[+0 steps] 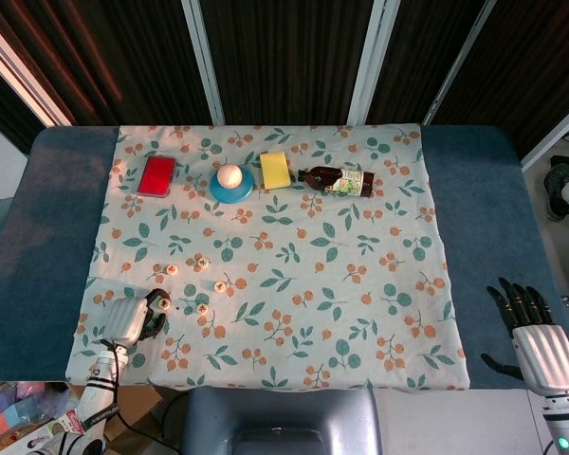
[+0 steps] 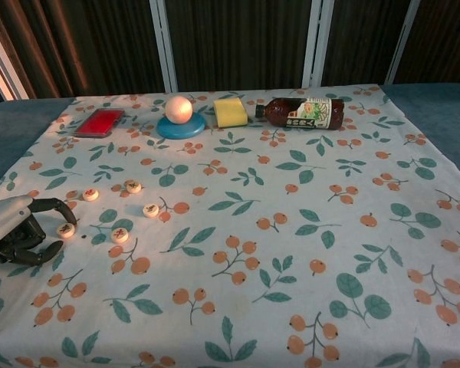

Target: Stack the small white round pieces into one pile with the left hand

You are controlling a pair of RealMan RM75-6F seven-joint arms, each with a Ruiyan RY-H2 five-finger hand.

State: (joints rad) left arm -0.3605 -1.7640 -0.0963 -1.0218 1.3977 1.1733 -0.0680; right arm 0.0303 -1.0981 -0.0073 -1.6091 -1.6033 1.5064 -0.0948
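Several small white round pieces lie apart on the floral cloth at the front left: one (image 2: pixel 90 195), another (image 2: pixel 133 186), a third (image 2: pixel 151 209), and two nearer the front (image 2: pixel 120 235). The leftmost piece (image 2: pixel 65 229) lies flat on the cloth between the curled fingers and thumb of my left hand (image 2: pixel 19 230). In the head view that piece still shows between the left hand's fingertips and thumb, while the other pieces (image 1: pixel 203 262) show beyond it. My right hand (image 1: pixel 536 346) stays at the front right off the cloth, fingers spread and holding nothing.
Along the far edge stand a red flat box (image 1: pixel 157 175), a blue dish with a white ball (image 1: pixel 231 180), a yellow sponge (image 1: pixel 275 171) and a brown bottle lying on its side (image 1: pixel 339 180). The floral cloth (image 1: pixel 360 313) covers a blue table.
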